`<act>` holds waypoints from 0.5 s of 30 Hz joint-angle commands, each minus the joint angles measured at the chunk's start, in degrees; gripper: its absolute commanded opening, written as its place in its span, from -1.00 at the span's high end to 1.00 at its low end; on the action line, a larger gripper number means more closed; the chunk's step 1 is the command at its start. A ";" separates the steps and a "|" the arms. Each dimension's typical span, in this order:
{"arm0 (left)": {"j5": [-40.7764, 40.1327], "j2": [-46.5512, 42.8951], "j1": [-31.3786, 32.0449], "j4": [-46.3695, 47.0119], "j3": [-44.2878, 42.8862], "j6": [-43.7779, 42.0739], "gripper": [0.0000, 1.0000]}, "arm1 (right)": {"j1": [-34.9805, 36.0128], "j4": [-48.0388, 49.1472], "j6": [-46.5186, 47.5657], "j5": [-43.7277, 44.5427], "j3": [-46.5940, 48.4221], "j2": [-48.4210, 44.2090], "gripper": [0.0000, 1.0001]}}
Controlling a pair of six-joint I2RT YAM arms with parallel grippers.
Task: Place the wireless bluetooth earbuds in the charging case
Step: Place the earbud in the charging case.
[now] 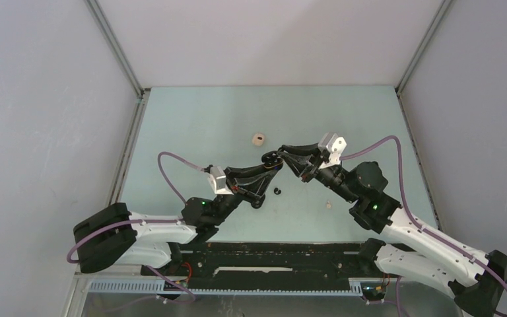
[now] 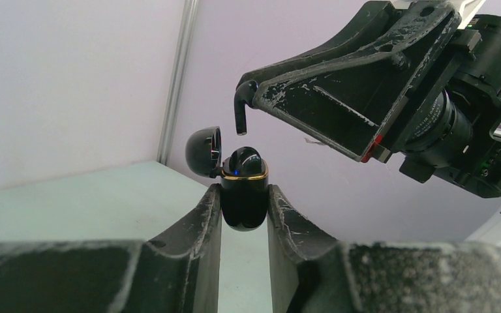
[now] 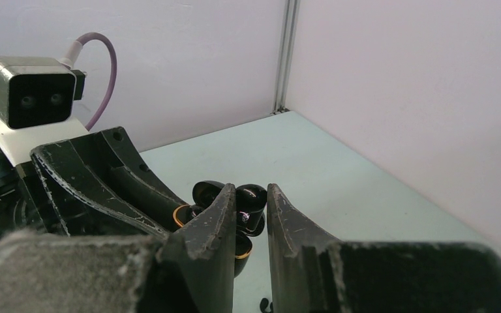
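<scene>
From above, we see the left end effector (image 1: 270, 162) and the right end effector (image 1: 282, 152) meeting tip to tip over the middle of the pale green desk (image 1: 191, 119). A loose tiny black earbud (image 1: 277, 191) lies on the desk just nearer the bases. A small whitish piece (image 1: 329, 205) lies further right, and a round beige piece (image 1: 258, 139) sits just beyond the arms.

In the left wrist view, the left end effector is clamped on the glossy black pebble-shaped charging case with a gold rim (image 2: 244, 202). The case is held upright, its domed lid (image 2: 203, 151) hinged open to the left. A rounded black dome (image 2: 245, 160) fills part of the mouth; we cannot tell whether that is a seated earbud. Just above it hangs a small curled black earbud (image 2: 240, 116), pinched at the tip of the right end effector and not touching the case.

In the right wrist view, the fingers stand close together with that earbud in the narrow gap and the case below.

We judge the insertion to be in hand. We should hold the case steady and line the stem over the free socket rather than the dome. Then we lower slowly and straight, releasing only once it seats; a tilted descent could knock the lid or drop the earbud.
</scene>
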State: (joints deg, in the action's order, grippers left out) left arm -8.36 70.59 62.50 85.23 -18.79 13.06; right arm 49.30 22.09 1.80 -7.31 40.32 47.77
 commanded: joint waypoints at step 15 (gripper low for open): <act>1.24 -1.41 0.65 2.79 -2.27 -1.45 1.00 | 0.95 3.65 -1.96 -0.16 -1.10 -0.18 1.00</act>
State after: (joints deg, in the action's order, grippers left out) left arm -7.27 70.54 62.61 85.30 -19.27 12.99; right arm 49.80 22.57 0.30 -7.68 39.79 47.83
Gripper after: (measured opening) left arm 0.288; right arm 0.224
